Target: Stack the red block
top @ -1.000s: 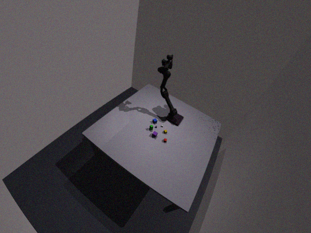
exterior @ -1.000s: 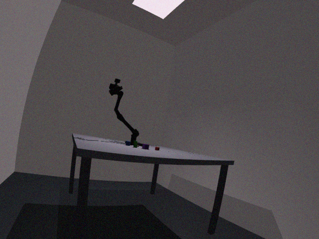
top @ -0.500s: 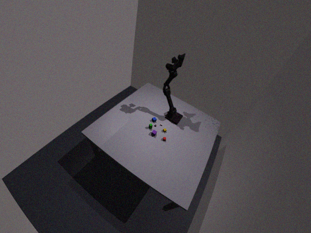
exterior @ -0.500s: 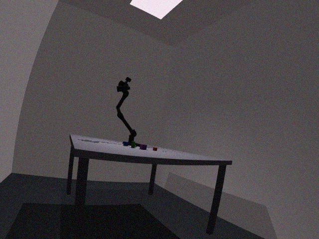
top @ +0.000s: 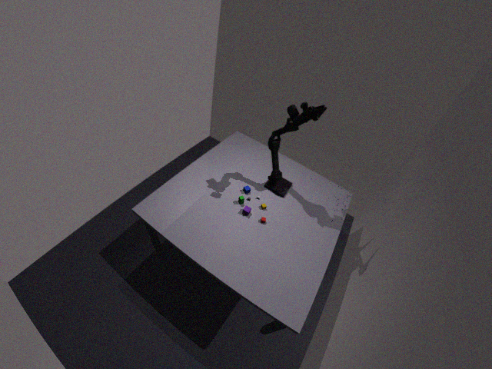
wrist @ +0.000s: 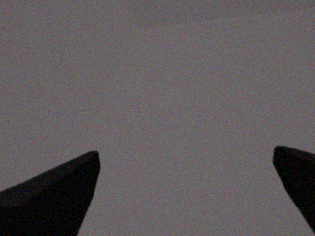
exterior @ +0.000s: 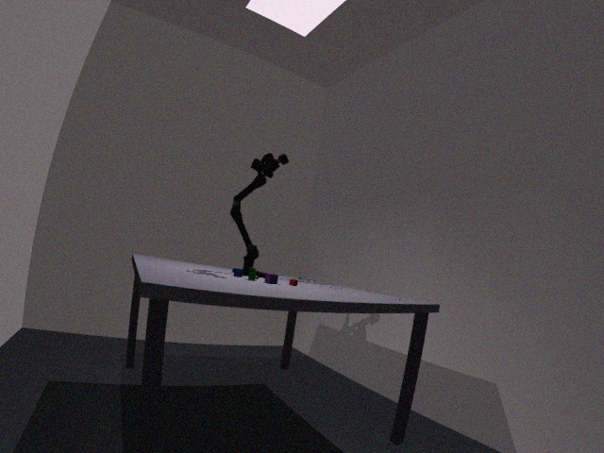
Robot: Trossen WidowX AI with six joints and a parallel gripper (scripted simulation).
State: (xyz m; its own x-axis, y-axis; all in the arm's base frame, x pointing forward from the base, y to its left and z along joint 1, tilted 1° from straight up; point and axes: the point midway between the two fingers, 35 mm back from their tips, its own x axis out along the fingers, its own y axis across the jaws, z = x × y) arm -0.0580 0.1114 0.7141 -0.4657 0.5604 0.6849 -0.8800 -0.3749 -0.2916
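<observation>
The red block [top: 263,219] [exterior: 293,282] lies on the table, apart from the other blocks. The green tower [top: 241,199] [exterior: 252,274] stands upright on the table between the blue and purple blocks, with nothing red on it. My gripper [wrist: 185,156] is open and empty. It is held high above the table, far from the red block and the tower, and only a plain wall shows between its fingers in the wrist view.
A purple block [top: 247,211] [exterior: 271,278] stands near the tower, with a blue block [top: 247,189] [exterior: 237,272] on its other side. A yellow block [top: 264,206] lies between the red block and the arm base [top: 278,185]. Two tiny objects lie near the tower. The table [top: 254,254] has open edges.
</observation>
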